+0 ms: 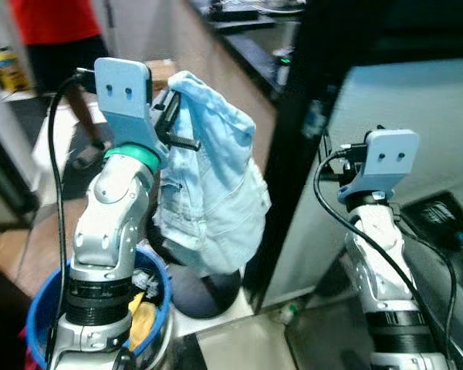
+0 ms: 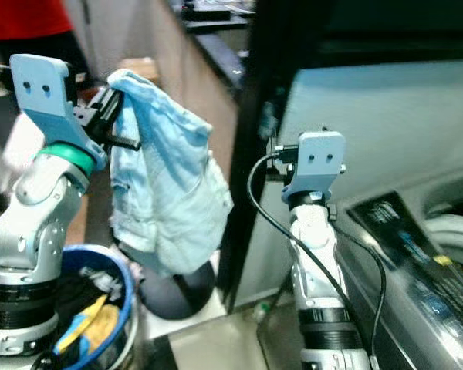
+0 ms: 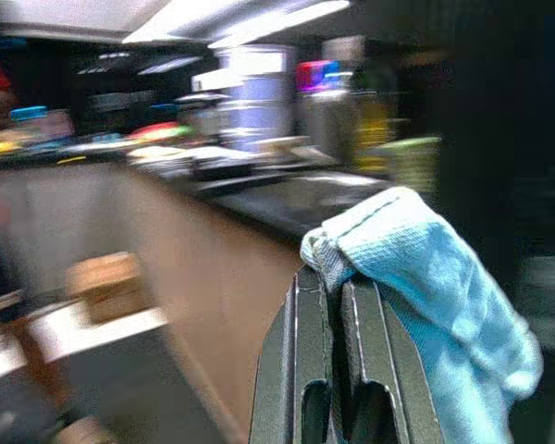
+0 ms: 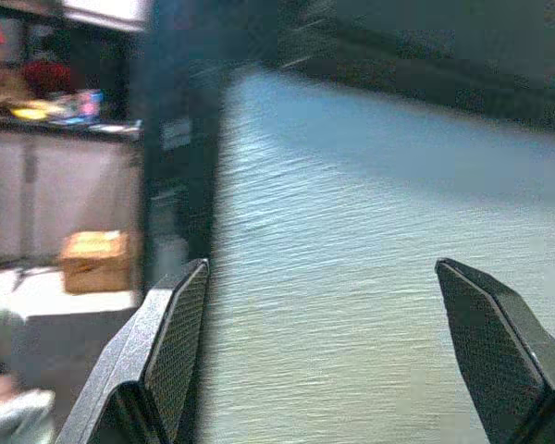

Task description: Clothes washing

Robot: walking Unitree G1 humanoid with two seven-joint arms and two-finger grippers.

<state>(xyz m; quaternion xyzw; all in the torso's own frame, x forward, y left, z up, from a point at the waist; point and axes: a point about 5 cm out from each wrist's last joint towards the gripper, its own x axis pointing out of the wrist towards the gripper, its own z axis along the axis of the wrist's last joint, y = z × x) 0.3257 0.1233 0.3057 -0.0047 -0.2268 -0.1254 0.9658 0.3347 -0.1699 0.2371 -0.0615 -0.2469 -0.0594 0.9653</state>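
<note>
Left pincer clamps the blue garment high above the basket; right pincer gapes empty beside the washer. Swing it across without snagging, I'd say.

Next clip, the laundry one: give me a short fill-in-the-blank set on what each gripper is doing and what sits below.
1. The left gripper is shut on a light ____ garment.
2. The right gripper has its fingers ____ and holds nothing.
3. Below the left arm stands a ____ basket with clothes inside.

Missing words: blue; open; blue
</note>
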